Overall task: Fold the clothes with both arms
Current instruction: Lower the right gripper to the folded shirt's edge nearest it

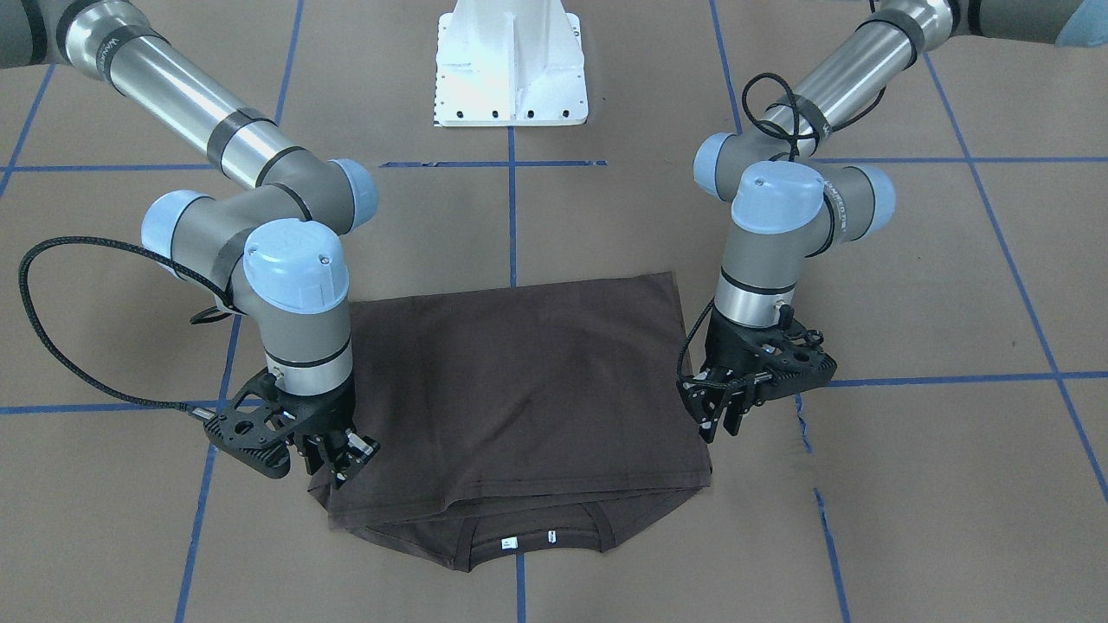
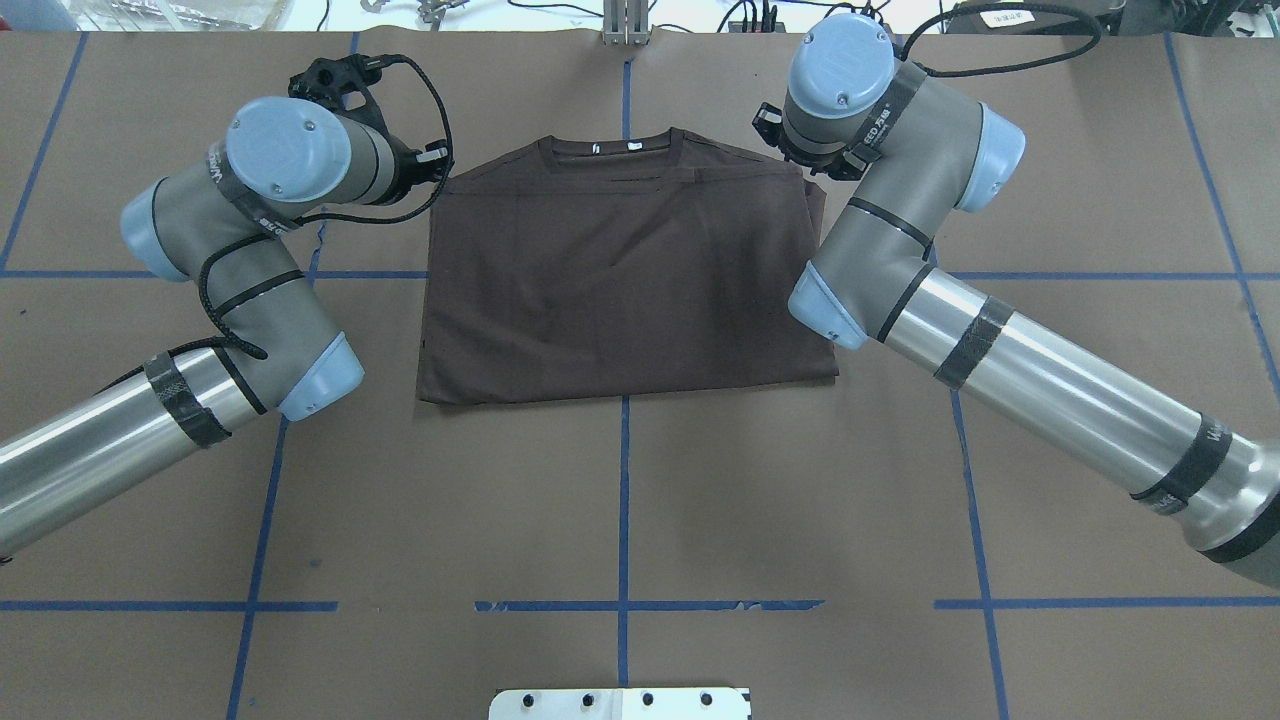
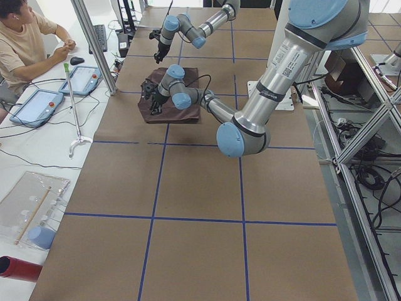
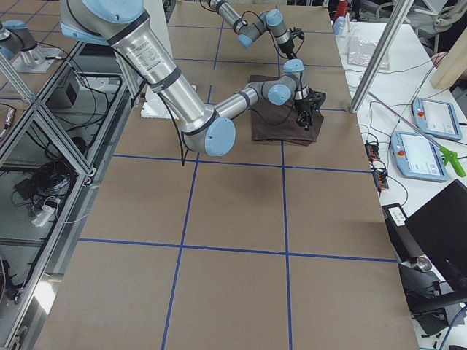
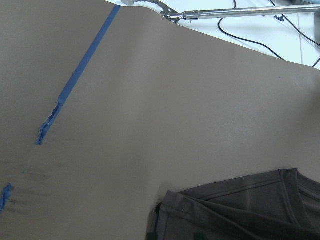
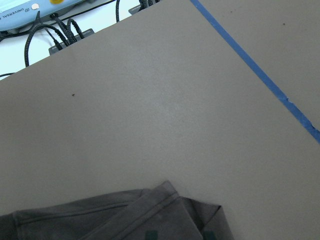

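Both sets of jaws are spread: my right gripper (image 1: 342, 457), lower left, and left gripper (image 1: 723, 421), right of centre, flank the T-shirt (image 1: 519, 372), likely to grip for the next fold.

T-shirt (image 1: 519, 381) between left gripper (image 1: 723, 424) and, seemingly, right gripper (image 1: 342, 463)

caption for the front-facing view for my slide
Left gripper and right gripper low at the collar-end corners of a folded dark brown T-shirt on a brown table.
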